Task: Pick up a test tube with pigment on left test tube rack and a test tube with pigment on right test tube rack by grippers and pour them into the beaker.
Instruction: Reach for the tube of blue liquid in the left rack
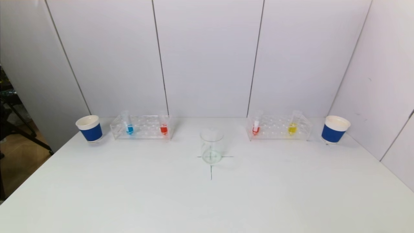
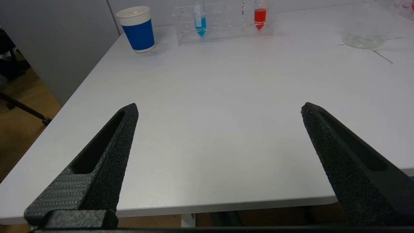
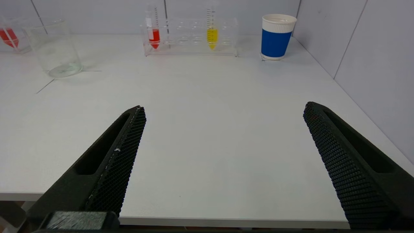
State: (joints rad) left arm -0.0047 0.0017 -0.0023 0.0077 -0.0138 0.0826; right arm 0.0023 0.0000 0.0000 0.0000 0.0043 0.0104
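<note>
Head view has the beaker (image 1: 211,147) mid-tabletop (image 1: 207,200), left rack (image 1: 141,127) and right rack (image 1: 279,127) flanking it, blue cups (image 1: 89,128) beyond those. Left gripper (image 2: 220,108) and right gripper (image 3: 224,108) hang near-side, fingers spread wide, holding nothing.

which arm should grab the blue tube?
Left. The blue tube stands in the left rack, straight ahead of the open left gripper; the right gripper faces the right rack.

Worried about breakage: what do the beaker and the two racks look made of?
Beaker: clear, glossy glass or plastic; the tabletop cross shows through. Left rack and right rack: clear, rigid, likely acrylic, with sharp edges and tubes visible through the walls.
</note>
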